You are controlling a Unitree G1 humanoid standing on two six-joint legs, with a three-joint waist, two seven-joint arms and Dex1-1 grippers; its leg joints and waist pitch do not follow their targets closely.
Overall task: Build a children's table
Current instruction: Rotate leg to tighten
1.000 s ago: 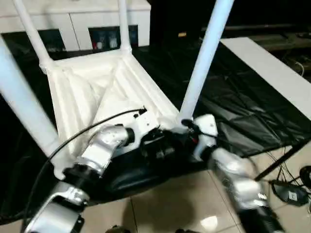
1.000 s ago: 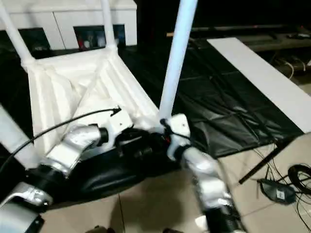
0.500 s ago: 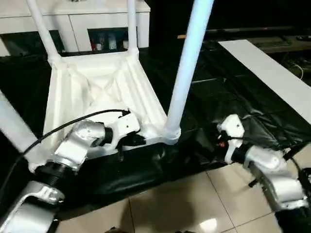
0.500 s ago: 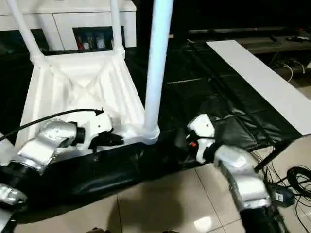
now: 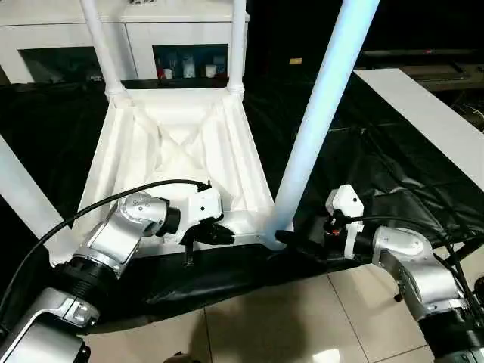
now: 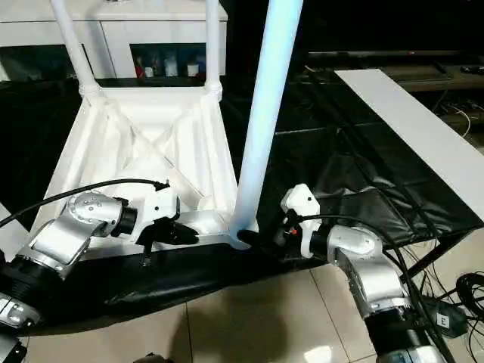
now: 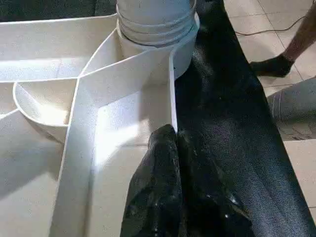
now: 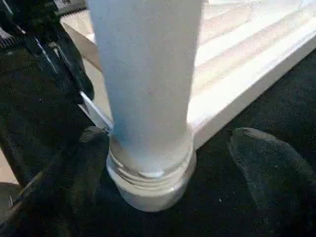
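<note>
White plastic tabletop (image 5: 181, 144) lies upside down; at its near rim I keep the left gripper (image 5: 219, 234) pressed together, right gripper (image 8: 173, 168) spread around the near corner leg (image 5: 318, 128).

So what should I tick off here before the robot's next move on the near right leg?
1. White plastic ribbed tabletop lying upside down on the black sheet: ok.
2. Four white tapered legs standing in corner sockets, near right leg included: ok.
3. Near right leg fully seated in its socket: cannot tell.
4. Right gripper open, its fingers either side of that leg's base: ok.
5. Left gripper shut, at the tabletop's near rim: ok.
6. Person's foot standing near the sheet's edge: not ok.
</note>
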